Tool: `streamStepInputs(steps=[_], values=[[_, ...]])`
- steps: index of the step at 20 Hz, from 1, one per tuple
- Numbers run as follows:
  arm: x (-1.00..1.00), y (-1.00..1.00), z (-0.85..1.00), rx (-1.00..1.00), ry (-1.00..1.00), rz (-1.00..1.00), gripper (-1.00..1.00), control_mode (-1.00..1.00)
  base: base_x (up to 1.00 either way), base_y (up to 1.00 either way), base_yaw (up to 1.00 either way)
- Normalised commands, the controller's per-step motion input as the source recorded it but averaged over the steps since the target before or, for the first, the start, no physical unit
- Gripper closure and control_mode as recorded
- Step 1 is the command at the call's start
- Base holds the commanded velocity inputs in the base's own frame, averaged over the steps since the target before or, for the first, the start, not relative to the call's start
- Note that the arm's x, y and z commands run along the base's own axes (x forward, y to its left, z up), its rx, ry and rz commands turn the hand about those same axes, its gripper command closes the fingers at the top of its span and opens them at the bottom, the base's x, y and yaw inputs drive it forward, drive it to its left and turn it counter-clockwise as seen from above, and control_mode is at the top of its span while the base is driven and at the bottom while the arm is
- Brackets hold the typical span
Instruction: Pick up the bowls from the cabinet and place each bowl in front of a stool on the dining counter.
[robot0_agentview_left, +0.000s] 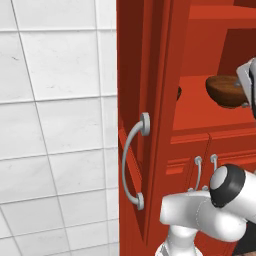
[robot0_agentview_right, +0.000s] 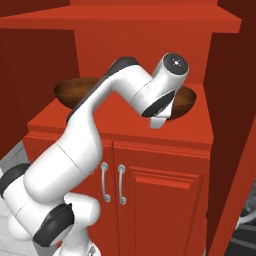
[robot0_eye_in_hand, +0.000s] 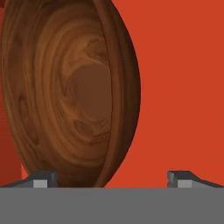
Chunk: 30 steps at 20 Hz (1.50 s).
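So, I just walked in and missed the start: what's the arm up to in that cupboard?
It is reaching into the open red cabinet for a wooden bowl on the shelf. The pincer is open, right at the bowl's rim, holding nothing yet. A second bowl sits further left on the same shelf.

A rendered home kitchen
White wall tiles (robot0_agentview_left: 55, 125) meet a red cabinet (robot0_agentview_left: 150, 75) with a silver bar handle (robot0_agentview_left: 131, 167), wooden bowls (robot0_agentview_left: 225, 91) shelved inside.
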Motion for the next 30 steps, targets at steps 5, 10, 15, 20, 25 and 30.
streamStepInputs(steps=[5,10,15,20,25,30], values=[[0.33,0.00,0.00,0.00,0.00,-0.02,-1.00,-1.00,0.00,0.00,0.00],[0.23,0.00,-0.04,0.00,0.00,-0.03,-1.00,-1.00,0.00,0.00,0.00],[0.00,0.00,-0.26,0.00,0.00,-0.04,-1.00,-1.00,0.00,0.00,0.00],[-0.02,0.00,-0.42,0.00,0.00,-0.03,-1.00,-1.00,0.00,0.00,0.00],[-0.02,0.00,-0.28,0.00,0.00,-0.01,-1.00,-1.00,0.00,0.00,0.00],[0.00,0.00,0.00,0.00,0.00,0.00,-1.00,-1.00,0.00,0.00,0.00]])
